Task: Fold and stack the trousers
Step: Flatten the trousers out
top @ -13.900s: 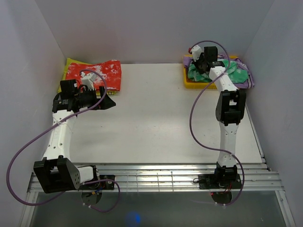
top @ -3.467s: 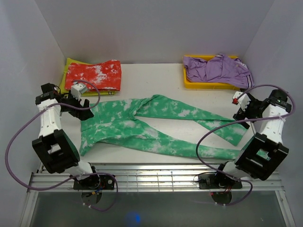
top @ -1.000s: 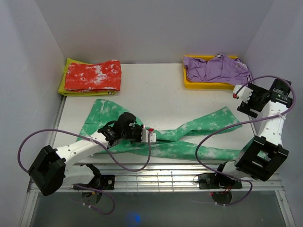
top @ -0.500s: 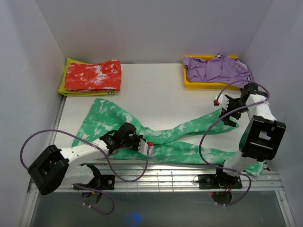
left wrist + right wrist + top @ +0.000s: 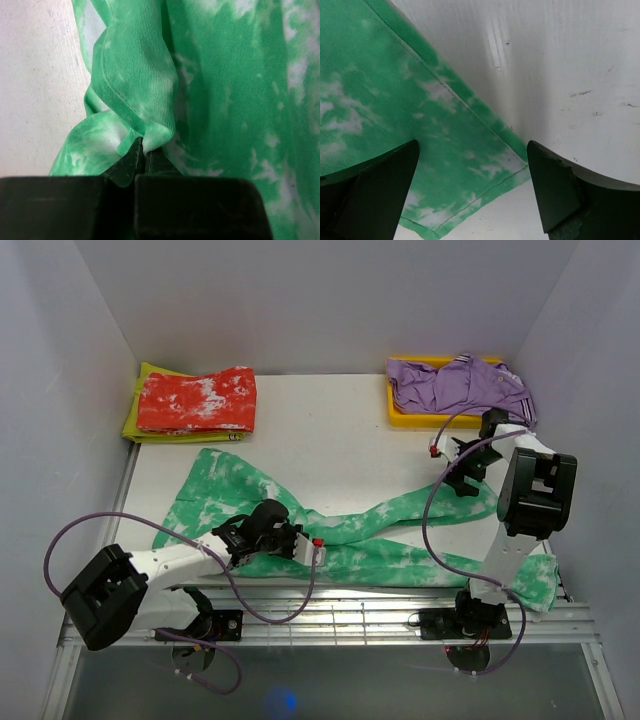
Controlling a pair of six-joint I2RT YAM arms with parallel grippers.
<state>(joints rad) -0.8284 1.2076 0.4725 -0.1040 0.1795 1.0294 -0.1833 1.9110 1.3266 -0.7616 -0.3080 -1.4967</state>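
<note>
We see the trousers [image 5: 230,490] spread over the near half of the tabletop [image 5: 330,440], waist at left, both legs running right. The lower leg lies along the near edge, beside the slatted rail [image 5: 350,615], and its cuff overlaps that rail at far right. The upper leg's cuff ends under the right tool [image 5: 455,465].

Open room: a bare strip btwn the trousers and the back, where a red-and-white garment [image 5: 197,400] sits back left and a purple garment [image 5: 460,385] fills a yellow tray [image 5: 400,420] back right. Walls [image 5: 90,390] close in left, right and back.

The left tool [image 5: 300,540] is low where the legs meet, close to the near edge. The left wrist view shows what the top view doesn't: jaws closed tight, pinching a bunched fold of green cloth. The right wrist view shows jaws spread wide w/ nothing in them, straddling the cuff's stitched hem corner. Whether they touch the cloth we can't tell.
</note>
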